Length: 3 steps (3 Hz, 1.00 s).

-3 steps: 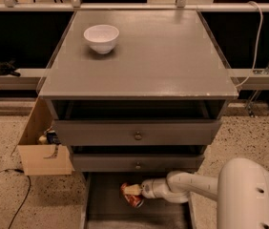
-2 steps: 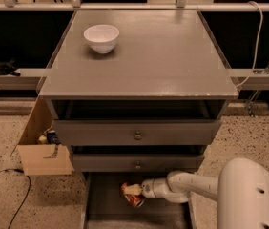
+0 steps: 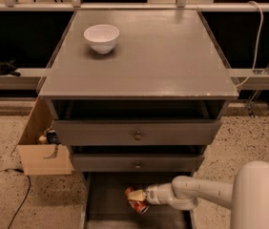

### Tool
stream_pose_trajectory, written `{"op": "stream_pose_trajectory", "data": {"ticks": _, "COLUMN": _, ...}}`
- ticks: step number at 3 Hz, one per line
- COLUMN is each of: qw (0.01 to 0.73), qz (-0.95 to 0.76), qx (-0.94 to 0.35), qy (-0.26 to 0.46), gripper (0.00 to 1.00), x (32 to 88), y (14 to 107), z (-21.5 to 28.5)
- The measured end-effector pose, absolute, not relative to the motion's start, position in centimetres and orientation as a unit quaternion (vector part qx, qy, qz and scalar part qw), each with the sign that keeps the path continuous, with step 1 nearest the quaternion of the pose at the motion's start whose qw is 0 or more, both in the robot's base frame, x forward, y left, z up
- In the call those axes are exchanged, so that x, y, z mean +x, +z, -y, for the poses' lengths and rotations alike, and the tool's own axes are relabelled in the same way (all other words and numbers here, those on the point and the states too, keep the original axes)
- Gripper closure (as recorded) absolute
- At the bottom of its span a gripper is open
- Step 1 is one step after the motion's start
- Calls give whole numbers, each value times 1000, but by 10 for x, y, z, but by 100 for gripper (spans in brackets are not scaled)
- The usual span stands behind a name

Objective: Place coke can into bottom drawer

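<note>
The coke can [image 3: 137, 203], small and red-orange, lies tilted inside the pulled-out bottom drawer [image 3: 107, 199], near the middle of its grey floor. My gripper [image 3: 138, 195] reaches in from the right on a white arm and sits right at the can, partly covering its top. The can looks held between the fingers, low over the drawer floor. The two upper drawers with round knobs are pushed in above it.
A white bowl [image 3: 101, 37] stands on the grey cabinet top [image 3: 172, 56] at the back left. An open cardboard box [image 3: 41, 147] sits on the speckled floor left of the cabinet, with a black cable [image 3: 20, 194] trailing by it. My white arm [image 3: 261, 199] fills the lower right.
</note>
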<state>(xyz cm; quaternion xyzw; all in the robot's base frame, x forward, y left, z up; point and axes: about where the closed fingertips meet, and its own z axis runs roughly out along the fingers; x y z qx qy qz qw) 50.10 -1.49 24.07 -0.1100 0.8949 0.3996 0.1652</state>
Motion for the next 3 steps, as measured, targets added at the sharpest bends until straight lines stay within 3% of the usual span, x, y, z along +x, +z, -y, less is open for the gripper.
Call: {"op": "stream_pose_trajectory", "data": {"ticks": 3, "qw": 138, "qz": -909, "qx": -105, "qy": 379, "gripper": 100, "x": 496, "y": 213, "z": 17}}
